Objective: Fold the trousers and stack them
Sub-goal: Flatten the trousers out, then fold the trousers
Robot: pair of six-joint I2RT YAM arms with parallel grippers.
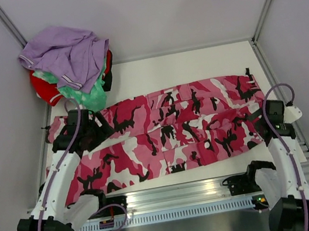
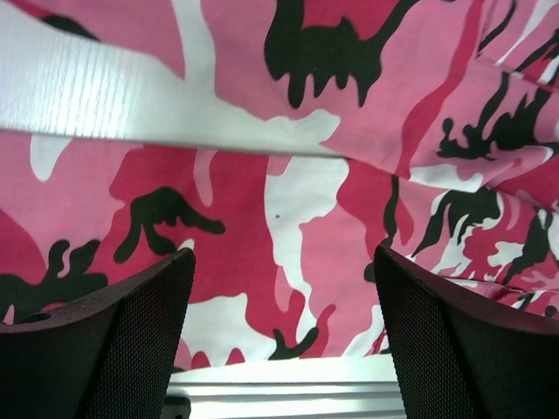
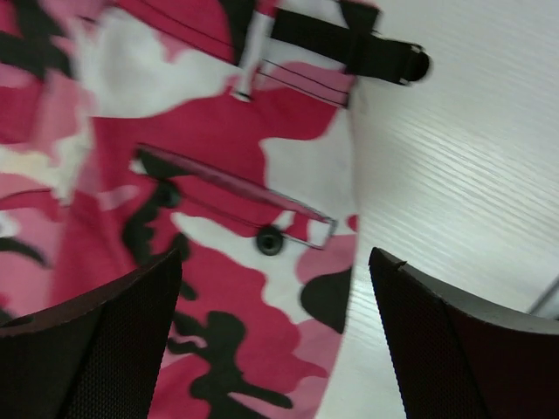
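Observation:
The pink camouflage trousers lie spread flat across the white table, waist at the right, both legs running left. My left gripper hovers open over the leg ends at the left; its wrist view shows the cloth between wide-apart fingers. My right gripper is open above the waist edge at the right; its wrist view shows the waistband with a black button and a black strap, with bare table beside it.
A heap of clothes sits at the back left corner: a lavender garment on top, green and red ones beneath. Grey walls enclose the table. A metal rail runs along the near edge.

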